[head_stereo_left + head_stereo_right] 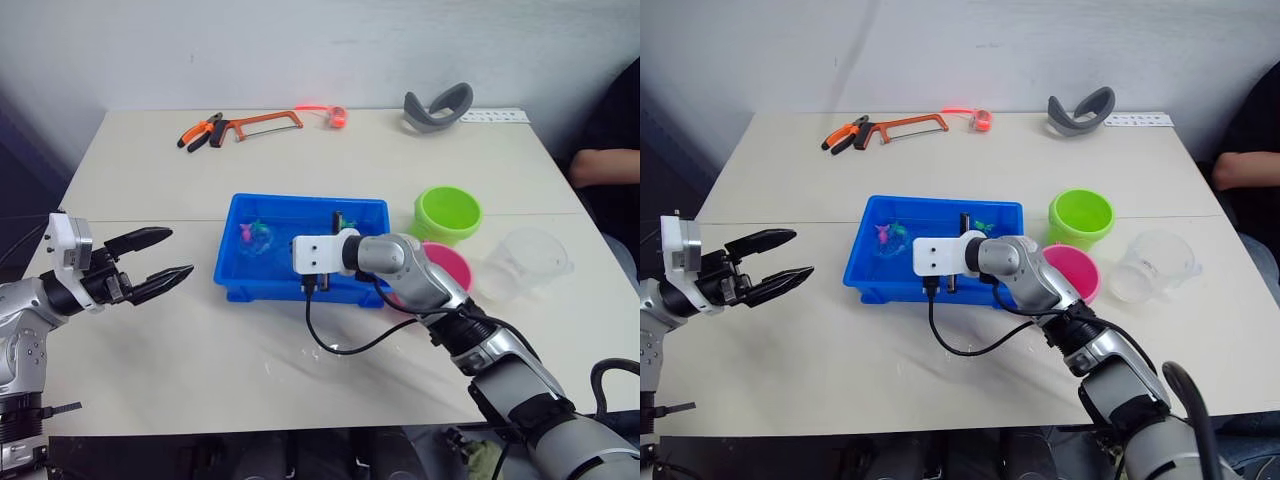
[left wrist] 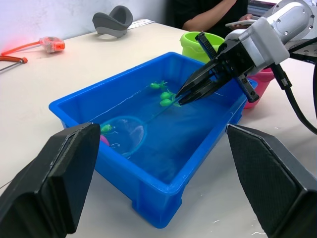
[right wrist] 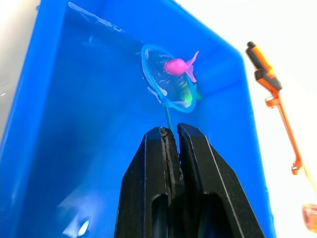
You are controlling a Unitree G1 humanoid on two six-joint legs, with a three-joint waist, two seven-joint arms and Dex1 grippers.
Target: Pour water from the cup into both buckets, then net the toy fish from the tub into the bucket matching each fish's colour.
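The tub (image 2: 148, 191) was glossy blue plastic, the cup (image 1: 525, 262) clear smooth plastic, the net (image 3: 168, 82) fine mesh, the desk (image 1: 150, 180) matt.

Bright blue tub (image 1: 228, 268) on a cream desk (image 1: 150, 170), water inside glinting clear. Blue-rimmed net (image 3: 167, 82) with pale see-through mesh, cradling a magenta fish (image 3: 178, 66) beside a bright green one (image 3: 185, 94). More green fish (image 2: 166, 99) further along the tub. Lime green bucket (image 1: 447, 213), pink bucket (image 1: 455, 268), clear colourless cup (image 1: 525, 262). Black fingers on the right gripper (image 3: 171, 133). Near the far edge, orange-handled pliers (image 1: 200, 132), an orange-framed hacksaw (image 1: 265, 125), a grey curved piece (image 1: 437, 107).
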